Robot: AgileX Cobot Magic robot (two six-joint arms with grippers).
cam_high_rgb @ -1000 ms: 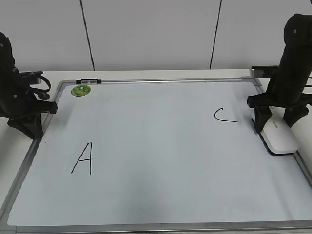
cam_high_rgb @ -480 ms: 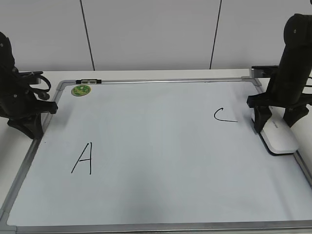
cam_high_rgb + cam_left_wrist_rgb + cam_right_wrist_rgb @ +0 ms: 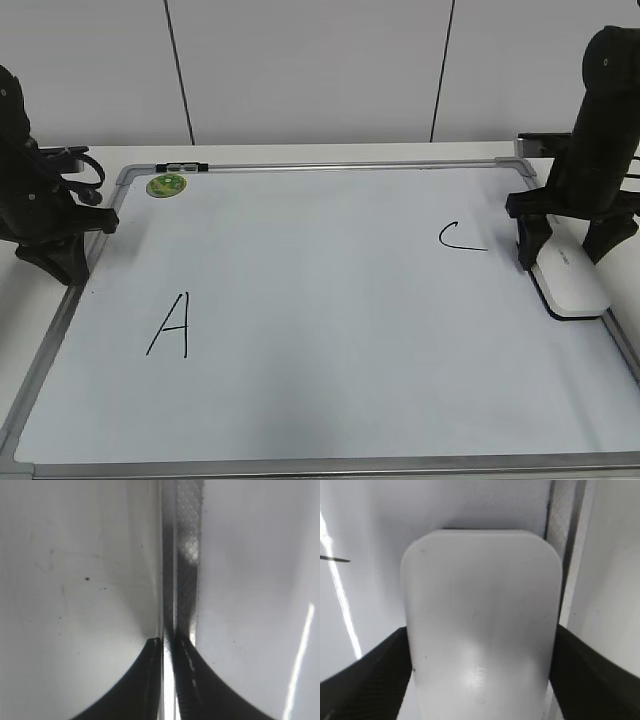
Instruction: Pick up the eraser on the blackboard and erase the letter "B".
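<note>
The white eraser [image 3: 572,285] lies on the blackboard [image 3: 330,165] by its right frame, just right of the letter C [image 3: 458,238]. My right gripper [image 3: 562,260] straddles it, a finger against each long side, with no gap showing. In the right wrist view the eraser [image 3: 480,610] fills the space between the jaws [image 3: 481,630]. The letter A [image 3: 170,325] is at the lower left. No letter "B" shows on the board. My left gripper [image 3: 60,265] is shut on the board's left frame; its closed jaws [image 3: 170,640] also show in the left wrist view.
A round green magnet [image 3: 166,185] sits at the board's top left corner, with a dark clip [image 3: 182,166] on the top frame beside it. The board's metal frame [image 3: 570,555] runs close along the eraser's right side. A white panelled wall stands behind the table.
The right gripper has opened slightly wider around the eraser. The left arm has not moved.
</note>
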